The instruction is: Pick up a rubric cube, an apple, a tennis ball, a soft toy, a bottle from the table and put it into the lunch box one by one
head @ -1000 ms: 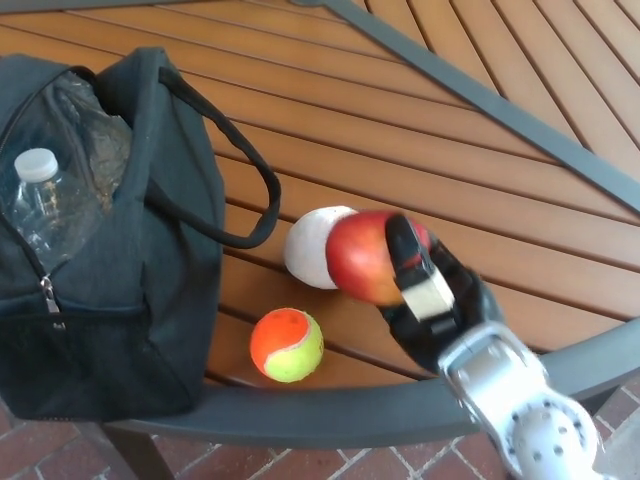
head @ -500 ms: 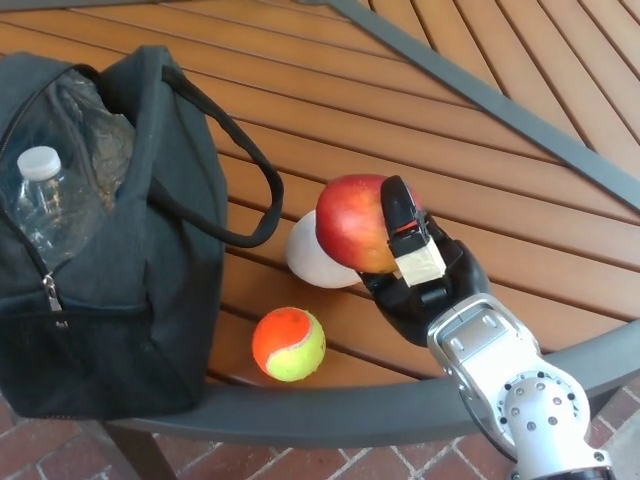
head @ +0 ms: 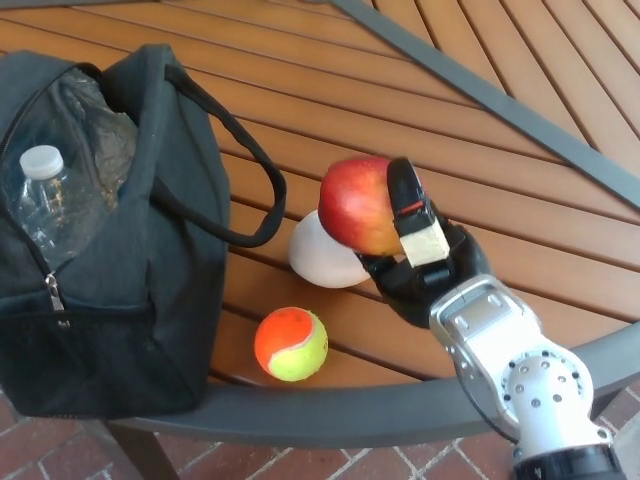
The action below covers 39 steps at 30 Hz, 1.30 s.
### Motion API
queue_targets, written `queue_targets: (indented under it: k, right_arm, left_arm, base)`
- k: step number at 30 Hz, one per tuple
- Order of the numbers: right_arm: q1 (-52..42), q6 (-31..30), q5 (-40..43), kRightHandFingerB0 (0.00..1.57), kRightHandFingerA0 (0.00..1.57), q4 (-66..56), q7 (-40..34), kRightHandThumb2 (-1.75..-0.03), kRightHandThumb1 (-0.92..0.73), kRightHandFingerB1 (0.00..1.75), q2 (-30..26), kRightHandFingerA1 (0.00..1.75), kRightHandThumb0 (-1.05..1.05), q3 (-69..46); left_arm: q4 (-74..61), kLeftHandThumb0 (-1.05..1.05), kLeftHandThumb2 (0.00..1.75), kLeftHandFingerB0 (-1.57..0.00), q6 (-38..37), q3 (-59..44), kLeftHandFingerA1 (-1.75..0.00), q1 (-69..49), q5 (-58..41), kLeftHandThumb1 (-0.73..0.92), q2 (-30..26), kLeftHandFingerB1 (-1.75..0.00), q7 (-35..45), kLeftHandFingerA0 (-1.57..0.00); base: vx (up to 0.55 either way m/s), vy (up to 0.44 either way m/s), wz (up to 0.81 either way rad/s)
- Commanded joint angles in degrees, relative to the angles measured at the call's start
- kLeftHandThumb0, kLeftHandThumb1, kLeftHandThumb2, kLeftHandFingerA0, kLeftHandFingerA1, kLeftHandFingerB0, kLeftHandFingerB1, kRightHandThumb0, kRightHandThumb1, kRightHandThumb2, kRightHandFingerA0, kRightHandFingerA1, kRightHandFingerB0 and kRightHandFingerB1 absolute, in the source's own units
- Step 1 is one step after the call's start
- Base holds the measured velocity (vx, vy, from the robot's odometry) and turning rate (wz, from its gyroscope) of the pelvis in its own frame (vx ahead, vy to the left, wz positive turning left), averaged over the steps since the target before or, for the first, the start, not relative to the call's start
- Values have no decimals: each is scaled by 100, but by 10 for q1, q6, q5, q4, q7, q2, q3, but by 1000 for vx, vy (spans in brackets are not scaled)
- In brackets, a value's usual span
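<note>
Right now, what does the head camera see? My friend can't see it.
The robot's right hand holds a red apple above a wooden table. A white soft toy and tennis ball lie beside an open lunch box holding a bottle.

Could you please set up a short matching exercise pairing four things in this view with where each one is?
Things:
1. apple
2. tennis ball
3. bottle
4. white object

Places:
A. inside the open lunch box
B. on the table, partly hidden behind the apple
C. held in the right hand
D. alone near the table's front edge

Pairs: 1-C, 2-D, 3-A, 4-B
</note>
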<state>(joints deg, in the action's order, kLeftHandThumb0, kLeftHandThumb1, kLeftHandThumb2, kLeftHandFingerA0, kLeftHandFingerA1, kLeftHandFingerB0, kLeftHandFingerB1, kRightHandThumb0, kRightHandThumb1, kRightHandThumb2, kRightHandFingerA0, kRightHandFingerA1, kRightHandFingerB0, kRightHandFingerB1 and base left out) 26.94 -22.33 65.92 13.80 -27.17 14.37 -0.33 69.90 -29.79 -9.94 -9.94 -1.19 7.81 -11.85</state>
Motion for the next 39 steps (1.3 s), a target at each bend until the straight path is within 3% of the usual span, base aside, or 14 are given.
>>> queue_targets:
  k: [1, 6, 7, 9, 10, 13, 14, 17, 27, 30, 31, 32, 34, 39]
  right_arm:
    - [261, 113, 86, 69, 97, 14, -40, -85, -85, 175, 246, 175, -35, -50]
    - [295, 126, 71, 62, 97, 29, -40, -83, -76, 170, 243, 175, -34, -49]
    - [311, 124, 62, 76, 99, 39, -39, -108, -71, 174, 240, 175, -30, -46]
    - [320, 123, 59, 77, 100, 47, -39, -101, -79, 175, 240, 175, -33, -45]
    - [320, 121, 59, 81, 102, 50, -34, -122, -65, 172, 240, 175, -29, -44]
    - [320, 116, 56, 81, 102, 55, -25, -124, -61, 171, 238, 175, -27, -39]
    - [320, 114, 50, 81, 102, 58, -24, -138, -53, 174, 237, 175, -25, -35]
    - [323, 113, 41, 82, 102, 65, -23, -142, -49, 171, 236, 175, -25, -30]
    - [400, 120, 19, 80, 100, 124, -13, -140, -49, 168, 225, 175, -23, -31]
    - [453, 127, 6, 85, 103, 172, -15, -138, -50, 151, 227, 175, -13, -33]
    - [460, 128, 7, 85, 103, 179, -15, -138, -50, 151, 227, 175, -13, -34]
    - [469, 130, 5, 78, 99, 187, -11, -136, -51, 162, 227, 175, -20, -34]
    - [486, 129, 2, 80, 99, 200, -8, -129, -57, 161, 227, 175, -24, -34]
    - [533, 127, 4, 84, 100, 237, 0, -130, -56, 160, 229, 175, -25, -41]
  left_arm:
    - [7, -10, 109, -104, -22, 3, -119, -3, 10, 52, 9, -109, -36, -113]
    - [10, -8, 106, -98, -28, 7, -119, -10, 14, 55, 6, -111, -35, -109]
    - [11, -11, 106, -99, -25, 11, -118, -9, 20, 53, 5, -110, -43, -111]
    - [12, -12, 107, -100, -22, 13, -116, -8, 23, 54, 4, -108, -47, -112]
    - [11, -13, 106, -102, -23, 13, -120, -7, 22, 53, 6, -110, -46, -111]
    - [8, -13, 104, -106, -21, 7, -121, -3, 12, 53, 11, -109, -41, -112]
    - [6, -12, 107, -104, -21, 7, -120, -2, 12, 52, 11, -109, -41, -111]
    - [5, -10, 107, -102, -23, 15, -118, -1, 23, 51, 7, -109, -51, -111]
    - [5, -12, 106, -102, -19, 25, -120, 0, 32, 52, 6, -109, -68, -110]
    - [4, -12, 106, -101, -21, 13, -120, 5, 12, 53, 11, -111, -44, -109]
    - [4, -12, 106, -101, -18, 14, -120, 6, 13, 53, 10, -111, -44, -109]
    - [4, -13, 104, -99, -16, 19, -120, 6, 20, 54, 8, -111, -51, -108]
    - [5, -12, 106, -101, -16, 24, -119, 6, 27, 54, 6, -110, -59, -107]
    - [6, -12, 107, -100, -16, 27, -121, 10, 31, 54, 4, -111, -68, -108]
  base:
    - [0, 0, 0]
    - [0, 0, 0]
    - [0, 0, 0]
    - [0, 0, 0]
    - [0, 0, 0]
    - [0, 0, 0]
    - [0, 0, 0]
    - [0, 0, 0]
    - [0, 0, 0]
    - [0, 0, 0]
    - [0, 0, 0]
    - [0, 0, 0]
    - [0, 0, 0]
    - [0, 0, 0]
